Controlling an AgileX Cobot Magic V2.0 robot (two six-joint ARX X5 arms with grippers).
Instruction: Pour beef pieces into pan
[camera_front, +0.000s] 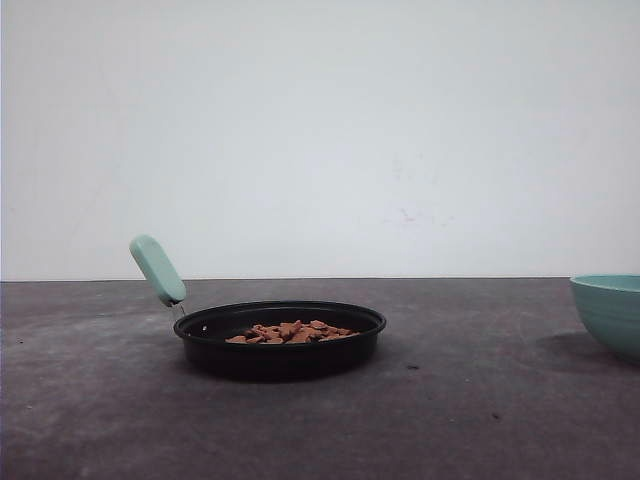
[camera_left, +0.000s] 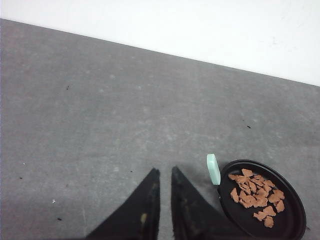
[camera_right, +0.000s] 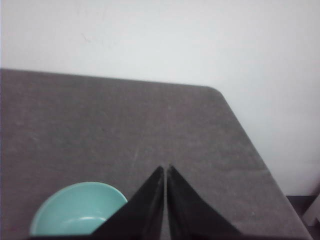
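Many beef pieces in pan, handle seemingly up-left

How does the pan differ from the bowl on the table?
The pan is black and shallow; the bowl is teal and deeper. The pan holds beef pieces; the bowl's inside looks empty. The pan has a mint-green handle; the bowl has none. Both are round and stand upright on the grey table.

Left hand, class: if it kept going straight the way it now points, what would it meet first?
Probably just bare table. The left hand points past the pan with its beef pieces, which sit off to one side. Depth is hard to judge.
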